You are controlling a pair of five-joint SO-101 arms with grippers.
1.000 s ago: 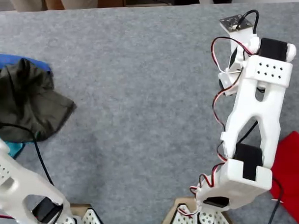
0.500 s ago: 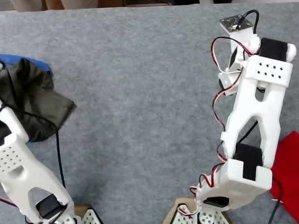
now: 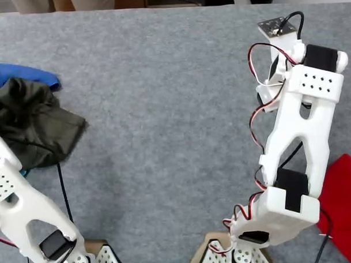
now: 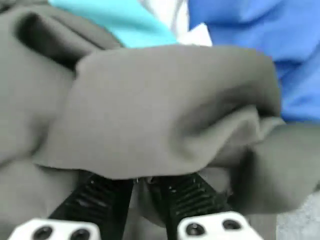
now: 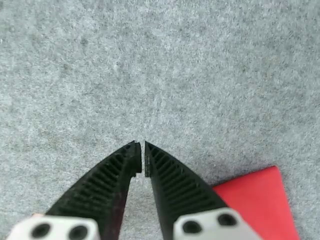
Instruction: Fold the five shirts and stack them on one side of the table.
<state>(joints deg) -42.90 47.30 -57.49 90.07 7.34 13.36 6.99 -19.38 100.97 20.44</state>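
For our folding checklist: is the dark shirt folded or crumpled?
Crumpled: the dark shirt lies bunched in loose, uneven creases, partly over the blue shirt.

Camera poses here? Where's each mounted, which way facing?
High view: fixed above, looking down on the table; left arm and right arm show.
Left wrist view: on the left arm, looking along left gripper, shut on olive shirt; blue shirt beyond.
Right wrist view: on the right arm, looking down past shut right gripper at table; red shirt beside.
Shared: high and left wrist, olive shirt; high and right wrist, red shirt.
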